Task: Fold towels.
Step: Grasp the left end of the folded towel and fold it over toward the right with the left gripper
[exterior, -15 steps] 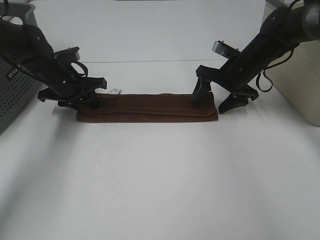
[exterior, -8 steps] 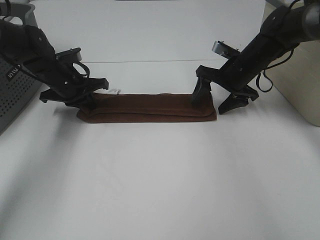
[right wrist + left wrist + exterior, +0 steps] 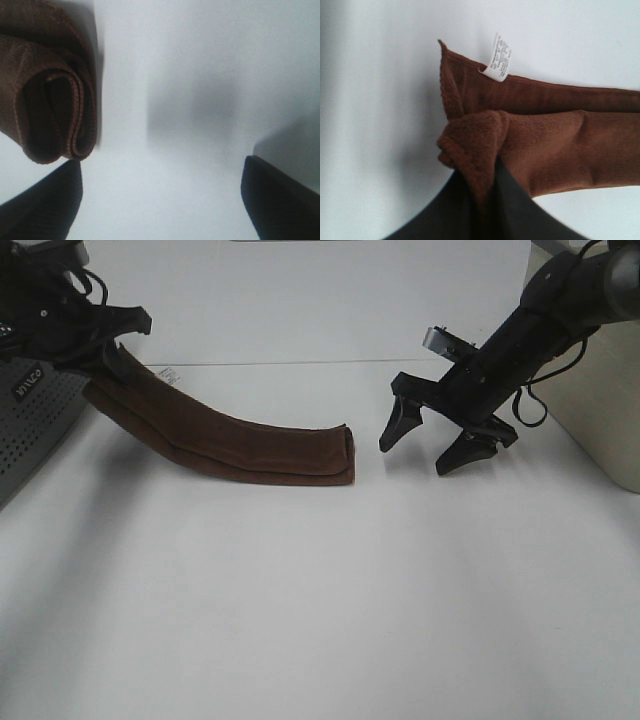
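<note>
The towel [image 3: 250,448] is a dark reddish-brown cloth folded into a long narrow strip. Its left end is lifted off the table, its right end lies on the table. My left gripper [image 3: 110,358] is shut on the lifted end; the left wrist view shows the cloth [image 3: 540,145] pinched between the fingers [image 3: 510,210], with the small white tag [image 3: 499,57] by the corner. My right gripper [image 3: 432,445] is open and empty, just right of the towel's free end. The right wrist view shows that rolled end [image 3: 50,115] beside one fingertip [image 3: 45,205].
A grey perforated basket [image 3: 30,430] stands at the far left edge. A beige box [image 3: 600,400] stands at the far right. The white table [image 3: 320,600] stretches in front of the towel.
My left gripper has closed on the towel's left end and lifted it up and to the left, dragging the towel leftward. The right end slid out from under my right gripper, which stayed open.
</note>
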